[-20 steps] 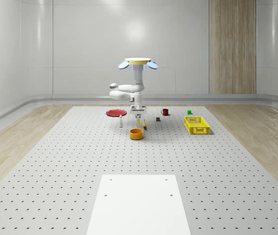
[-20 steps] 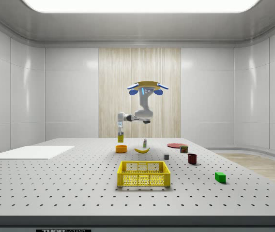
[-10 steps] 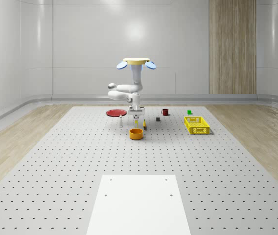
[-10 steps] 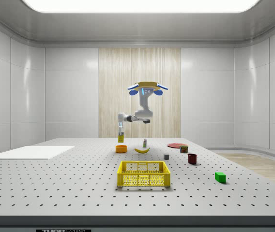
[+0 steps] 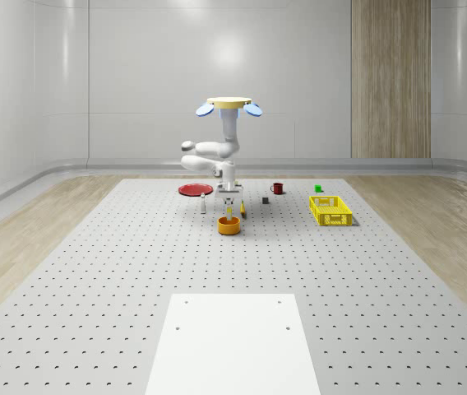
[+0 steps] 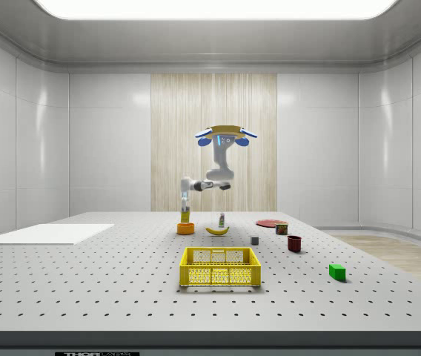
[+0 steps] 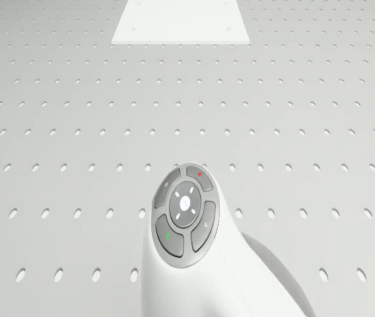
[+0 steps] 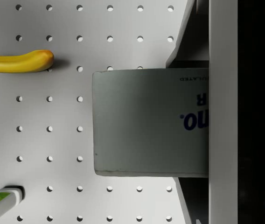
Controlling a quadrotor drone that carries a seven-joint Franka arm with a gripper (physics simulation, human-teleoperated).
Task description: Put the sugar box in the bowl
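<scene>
Upright sugar box [image 8: 151, 122] above orange bowl [image 5: 228, 225]

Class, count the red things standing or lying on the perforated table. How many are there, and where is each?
2. A red plate lies at the far end, at the whole-scene view's left of the drone. A red mug stands farther right, before the green block. Smaller ones may be hidden.

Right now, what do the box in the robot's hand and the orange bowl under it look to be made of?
The sugar box looks like matte printed cardboard: flat faces, crisp edges, blue lettering. The orange bowl looks like smooth plastic or glazed ceramic, uniform in colour; I can't tell which. Both are simulator renders.
</scene>
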